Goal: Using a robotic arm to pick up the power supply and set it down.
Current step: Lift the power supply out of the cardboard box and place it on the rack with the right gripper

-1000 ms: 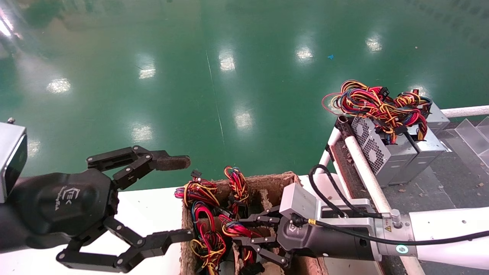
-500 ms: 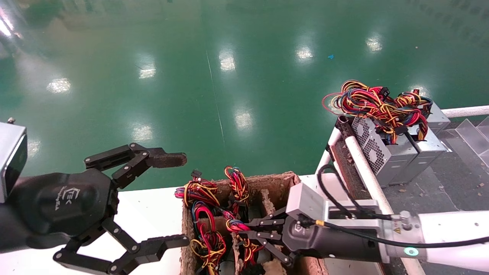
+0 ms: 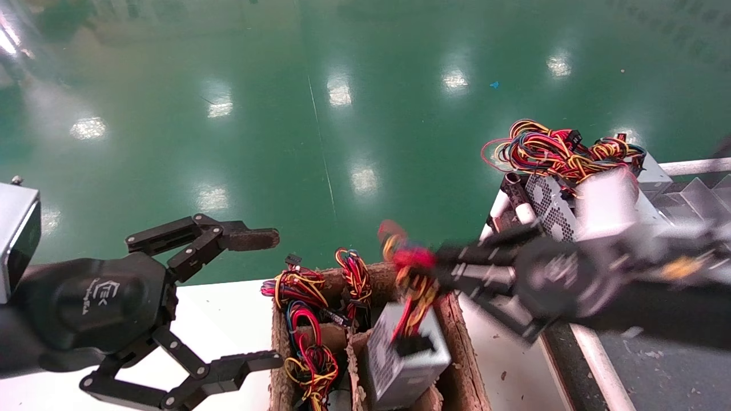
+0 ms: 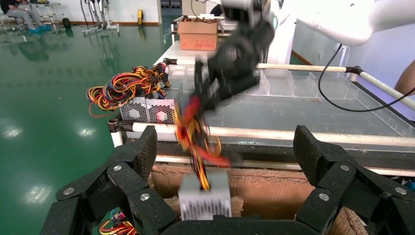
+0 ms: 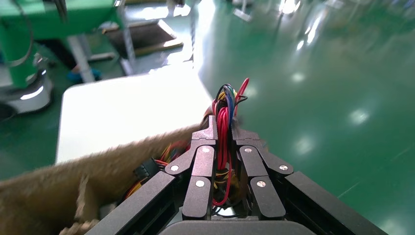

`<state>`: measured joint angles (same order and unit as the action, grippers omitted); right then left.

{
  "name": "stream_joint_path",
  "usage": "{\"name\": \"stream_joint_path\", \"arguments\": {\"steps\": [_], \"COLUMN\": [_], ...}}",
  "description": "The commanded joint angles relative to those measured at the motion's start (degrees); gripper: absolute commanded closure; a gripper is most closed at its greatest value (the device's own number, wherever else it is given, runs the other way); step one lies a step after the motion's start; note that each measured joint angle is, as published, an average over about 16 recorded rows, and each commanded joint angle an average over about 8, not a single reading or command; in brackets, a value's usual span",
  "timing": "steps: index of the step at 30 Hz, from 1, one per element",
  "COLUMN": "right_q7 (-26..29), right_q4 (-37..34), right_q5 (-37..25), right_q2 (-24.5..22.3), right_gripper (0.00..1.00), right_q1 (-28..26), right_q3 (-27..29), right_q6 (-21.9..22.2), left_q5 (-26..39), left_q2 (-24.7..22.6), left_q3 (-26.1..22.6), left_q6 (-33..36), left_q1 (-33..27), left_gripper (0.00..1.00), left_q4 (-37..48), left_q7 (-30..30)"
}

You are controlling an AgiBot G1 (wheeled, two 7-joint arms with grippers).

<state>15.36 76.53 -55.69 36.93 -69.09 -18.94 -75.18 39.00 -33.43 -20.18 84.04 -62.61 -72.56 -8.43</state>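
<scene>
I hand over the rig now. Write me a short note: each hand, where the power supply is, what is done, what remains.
Right hand: shut on the wire bundle of the power supply, raised above the cardboard box.
Left hand: open, idle beside the box over the white table.
Power supply: hangs by its wires, lower part still between the dividers.
Done: grasp made, lift begun.
Left: lift it clear, set it down, probably by the two silver units on the right.

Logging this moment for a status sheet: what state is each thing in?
Right gripper: shut on the wire bundle.
Power supply: hanging by its wires, partly out of the cardboard box.
Left gripper: open, holding nothing, beside the box.
Two power supplies on the rack: resting, wires piled on top.
</scene>
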Motion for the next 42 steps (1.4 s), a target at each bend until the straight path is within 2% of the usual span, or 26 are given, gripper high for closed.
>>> {"name": "stream_joint_path", "arguments": {"steps": [1, 7, 12, 18, 24, 29, 35, 42], "right_q7": [0.12, 0.72, 0.50, -0.69, 0.39, 0.66, -0.73, -6.16], "right_q4": [-0.21, -2.26, -7.13, -10.42, -10.69, -12.42, -17.49, -27.92], "right_q5": [2.15, 3.15, 1.31, -6.85, -15.97, -21.12, -21.92, -19.83], "right_q2": [-1.58, -3.82, -4.44, -6.93, -11.77, -17.51, -24.03, -26.19], "right_gripper": [1.00, 1.00, 1.00, 1.00, 1.00, 1.00, 1.00, 1.00], "right_q1": [-1.10, -7.69, -15.82, -26.08, -31.64, -32.71, -29.89, -23.71], "right_q3": [1.69, 4.81, 6.07, 5.96, 4.39, 3.77, 3.93, 3.07], "right_q6": [-0.65, 0.57, 1.88, 5.96, 7.82, 7.36, 5.37, 3.07], "left_q5": [0.00, 0.00, -0.01, -0.01, -0.01, -0.01, -0.02, -0.02], "left_q2": [0.00, 0.00, 0.00, 0.01, 0.01, 0.01, 0.01, 0.01], "left_q3": [0.00, -0.01, -0.01, -0.01, -0.02, -0.02, -0.03, -0.03], "left_q6": [0.00, 0.00, 0.00, -0.01, -0.01, -0.01, -0.01, -0.01], "left_q1": [0.00, 0.00, 0.00, 0.00, 0.00, -0.01, -0.01, -0.01], "left_gripper": [0.00, 0.00, 0.00, 0.00, 0.00, 0.00, 0.00, 0.00], "left_q4": [0.00, 0.00, 0.00, 0.00, 0.00, 0.00, 0.00, 0.00], "left_q7": [0.00, 0.00, 0.00, 0.01, 0.01, 0.01, 0.01, 0.02]}}
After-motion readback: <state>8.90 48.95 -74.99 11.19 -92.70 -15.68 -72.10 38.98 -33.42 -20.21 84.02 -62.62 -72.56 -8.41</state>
